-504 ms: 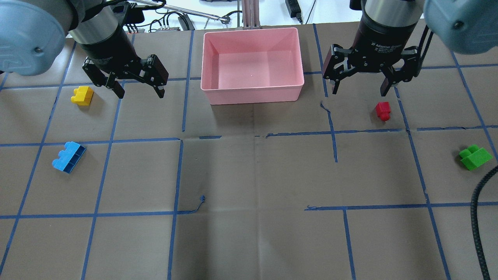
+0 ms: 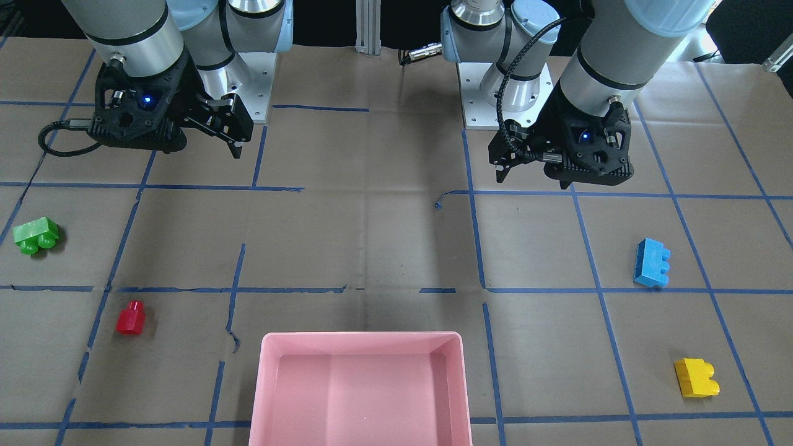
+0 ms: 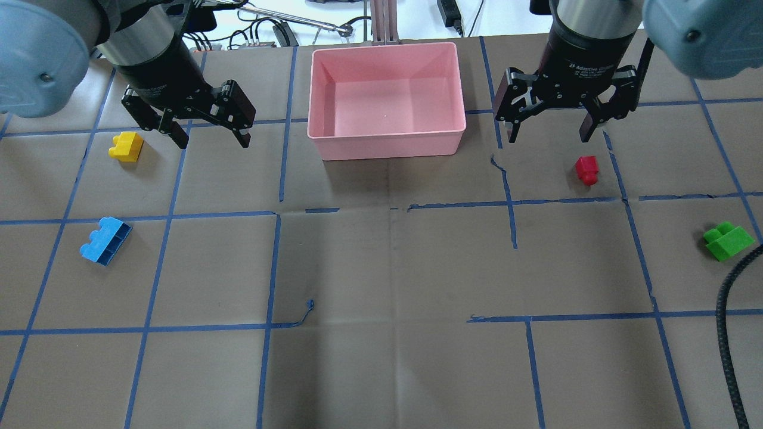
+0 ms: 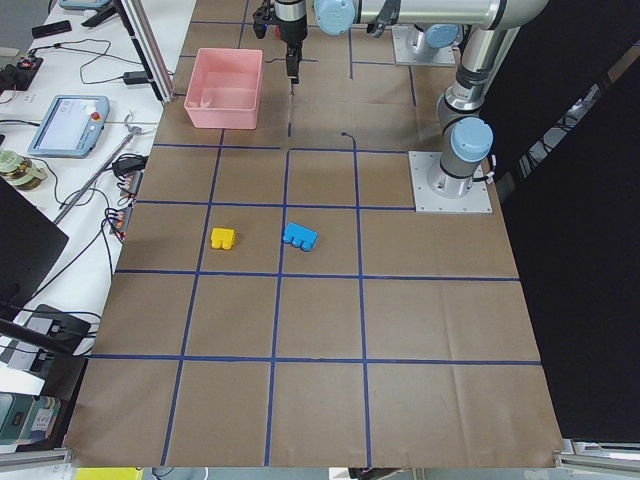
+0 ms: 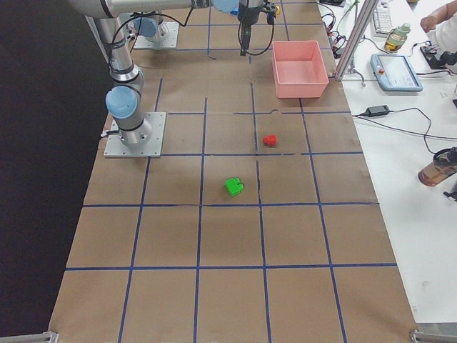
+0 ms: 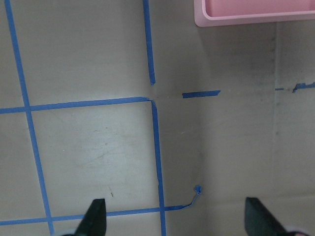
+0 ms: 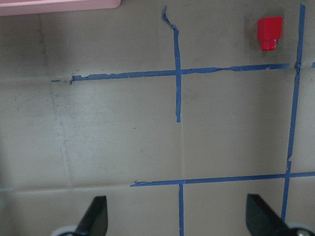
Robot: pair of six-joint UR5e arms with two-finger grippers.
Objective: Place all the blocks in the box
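**While four bricks lie loose on the paper, both grippers hang open**

Where the table comes closest to the robot, there is brown paper crossed by blue tape, and a black cable curls in at the right edge. A little farther out lie the two outermost bricks. The blue brick is on the left, long, three studs in a row, tipped on its side. The green brick is far off on the right, stubby and two-studded.

Beyond them the yellow brick sits just left of the left gripper. The small red brick, with its single stud, lies just on the near side of the right gripper. Both grippers hover above the paper with their fingers spread wide and nothing between them.

At the far edge stands the box, a shallow pink bin with rounded corners and a bare floor. It sits between the two grippers, and all four bricks are outside it.

Since half a second ago both grippers have barely moved. The bricks and the box have not shifted.

White lettering on the right gripper's black body reads "2F Adaptive Gripper", and the finer lines beneath are too small to read.
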